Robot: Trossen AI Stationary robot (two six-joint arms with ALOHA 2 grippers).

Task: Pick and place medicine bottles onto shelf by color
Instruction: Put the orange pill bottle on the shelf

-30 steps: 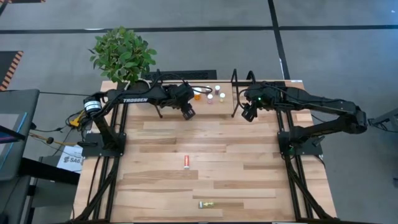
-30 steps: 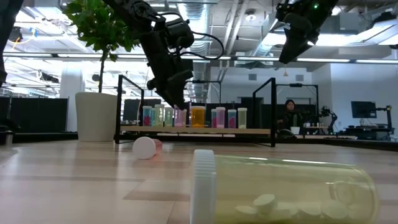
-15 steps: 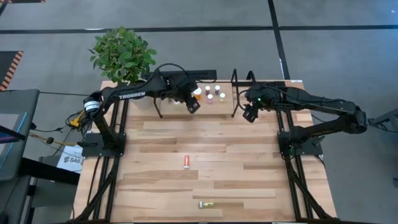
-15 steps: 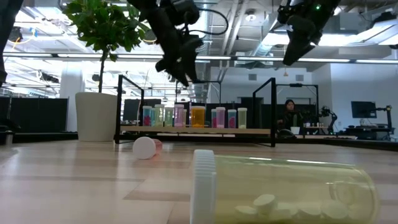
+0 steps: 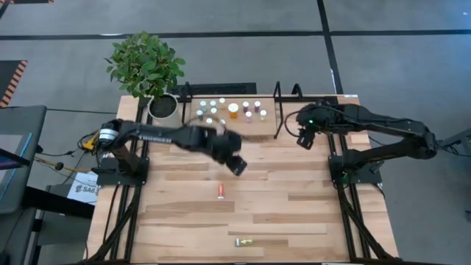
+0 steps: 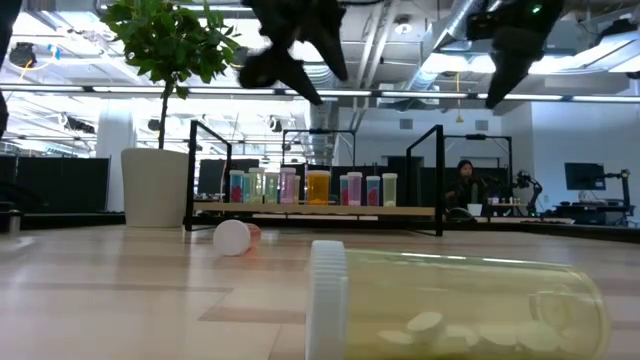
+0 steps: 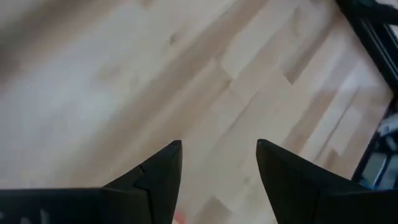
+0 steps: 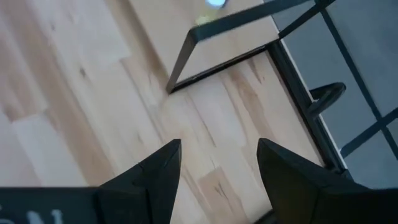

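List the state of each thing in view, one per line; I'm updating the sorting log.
Left tool: open, empty, above the bare table between shelf and red bottle.
Right tool: open, empty, beside the shelf's right end.
Shelf: standing, holding upright bottles.
Red bottle: lying on the table.
Yellow bottle: lying near the front edge.

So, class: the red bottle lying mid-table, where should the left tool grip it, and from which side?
Probably the red bottle is best gripped across its body from straight above: it lies on its side, cap toward the near edge, clear all round. The left tool is open high above the table, toward the shelf from it.
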